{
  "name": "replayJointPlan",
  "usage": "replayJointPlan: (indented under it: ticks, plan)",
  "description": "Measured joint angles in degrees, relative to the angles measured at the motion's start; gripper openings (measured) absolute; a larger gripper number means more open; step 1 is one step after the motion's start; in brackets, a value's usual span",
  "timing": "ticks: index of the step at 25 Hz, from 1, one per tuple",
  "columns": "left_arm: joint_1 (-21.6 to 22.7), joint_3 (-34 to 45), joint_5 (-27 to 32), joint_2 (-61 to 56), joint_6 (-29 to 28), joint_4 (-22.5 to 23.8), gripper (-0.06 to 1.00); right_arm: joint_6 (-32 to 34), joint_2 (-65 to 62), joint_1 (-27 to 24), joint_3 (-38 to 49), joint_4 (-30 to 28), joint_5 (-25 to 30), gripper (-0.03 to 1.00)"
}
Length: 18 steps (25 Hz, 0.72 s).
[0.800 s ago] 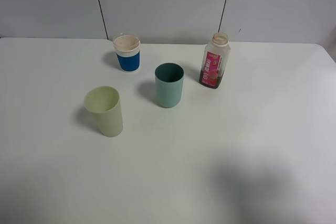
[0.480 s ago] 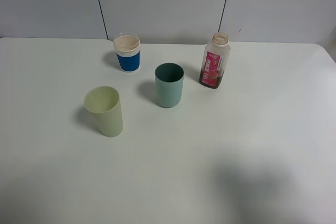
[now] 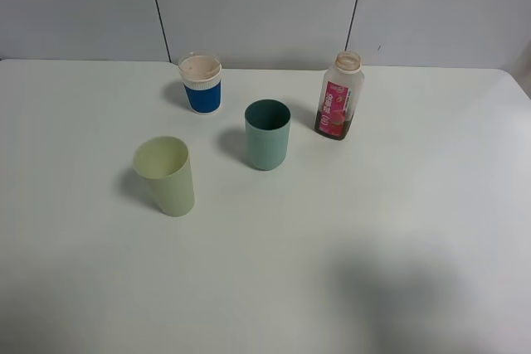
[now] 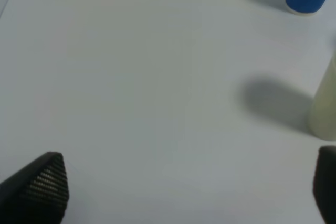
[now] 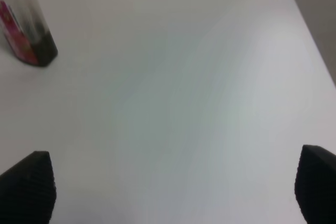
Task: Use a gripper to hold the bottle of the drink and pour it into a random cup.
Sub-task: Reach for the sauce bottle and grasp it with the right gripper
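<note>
Your left claw (image 4: 186, 187) hangs over bare bench (image 3: 373, 230) with its jaws spread wide, the two ribbed black fingertips (image 4: 44, 184) sitting at opposite edges of its wrist view and nothing between them. Your right claw (image 5: 173, 182) is the same: jaws wide apart, gripping nothing, with only white bench surface under the gap. Neither claw shows in the high view, so you cannot judge from there how high they sit. The bottle (image 3: 339, 97) stands upright on the far right of the group, capless, with a pink-red label and a little brown liquid at its base; the right wrist view shows it well apart from the right claw, off to one side ahead of the fingertips. The teal cup (image 3: 267, 134) stands upright near the middle of the bench, just to the left of the bottle and a little nearer, not touching it, with its dark mouth facing up. You also have a paper cup (image 3: 201, 84) with a blue band at the far left of the teal cup, and a yellow-green tumbler (image 3: 166, 176) nearer and further left, which the left wrist view catches at its edge, clear of the left claw. All four vessels stand apart from one another.
</note>
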Motion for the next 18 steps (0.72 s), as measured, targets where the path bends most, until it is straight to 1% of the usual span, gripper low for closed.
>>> replayJointPlan:
  ticks: [5,18]
  plan:
    - [0.0,0.0,0.0,0.0,0.0,0.0,0.93,0.1,8.0,0.0,-3.4,0.0,-4.9,0.89]
    - [0.0,0.0,0.0,0.0,0.0,0.0,0.93,0.1,32.6,0.0,-3.7,0.1,-17.0,0.89]
